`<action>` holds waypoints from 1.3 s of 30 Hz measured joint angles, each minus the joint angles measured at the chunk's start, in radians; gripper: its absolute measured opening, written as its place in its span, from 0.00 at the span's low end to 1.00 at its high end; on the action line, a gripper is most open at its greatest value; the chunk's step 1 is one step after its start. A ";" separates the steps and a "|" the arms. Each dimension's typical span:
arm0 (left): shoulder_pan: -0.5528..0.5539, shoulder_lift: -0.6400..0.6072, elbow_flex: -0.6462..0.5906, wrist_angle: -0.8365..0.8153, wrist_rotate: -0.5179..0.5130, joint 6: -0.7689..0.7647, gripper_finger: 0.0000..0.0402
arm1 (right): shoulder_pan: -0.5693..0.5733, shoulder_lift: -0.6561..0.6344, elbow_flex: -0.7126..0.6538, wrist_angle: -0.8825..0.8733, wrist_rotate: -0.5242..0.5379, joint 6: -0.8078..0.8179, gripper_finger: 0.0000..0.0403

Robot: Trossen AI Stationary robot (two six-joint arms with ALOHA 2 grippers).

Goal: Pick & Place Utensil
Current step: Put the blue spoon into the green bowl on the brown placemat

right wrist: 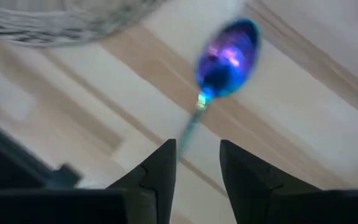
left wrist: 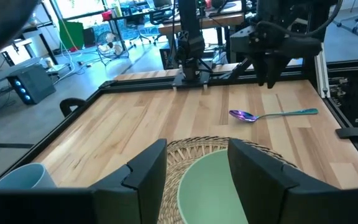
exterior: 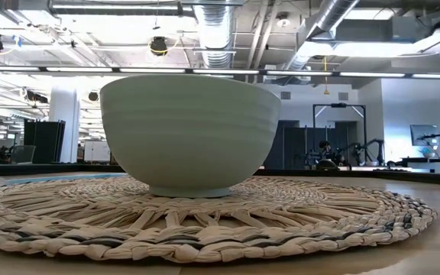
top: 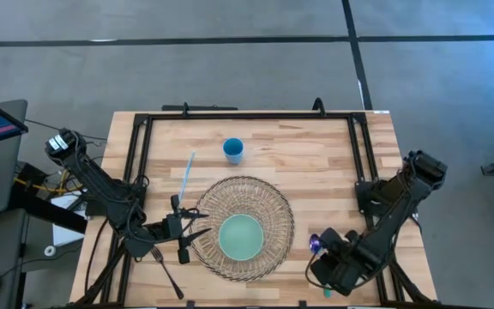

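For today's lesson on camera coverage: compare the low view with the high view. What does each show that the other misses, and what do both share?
Only the low view shows the room beyond the table: ceiling ducts and lights. Only the high view shows both arms, the left tool open beside the mat, the right tool over the iridescent spoon, a blue cup, a blue straw and a black fork. Both show the pale green bowl on the woven mat.

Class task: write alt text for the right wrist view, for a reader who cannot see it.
An iridescent purple-blue spoon lies on the light wooden table, its thin handle running back between the open dark fingers of the right gripper, which are not yet closed on it. The edge of a woven placemat shows in one corner.
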 joint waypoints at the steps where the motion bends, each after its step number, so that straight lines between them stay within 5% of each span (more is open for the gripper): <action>1: 0.000 0.000 0.000 0.000 0.000 0.000 0.43 | 0.008 0.000 -0.017 -0.001 -0.001 0.025 0.29; 39: 0.009 0.000 0.000 0.000 0.001 0.000 0.43 | -0.013 0.119 -0.093 0.173 -0.158 0.277 0.29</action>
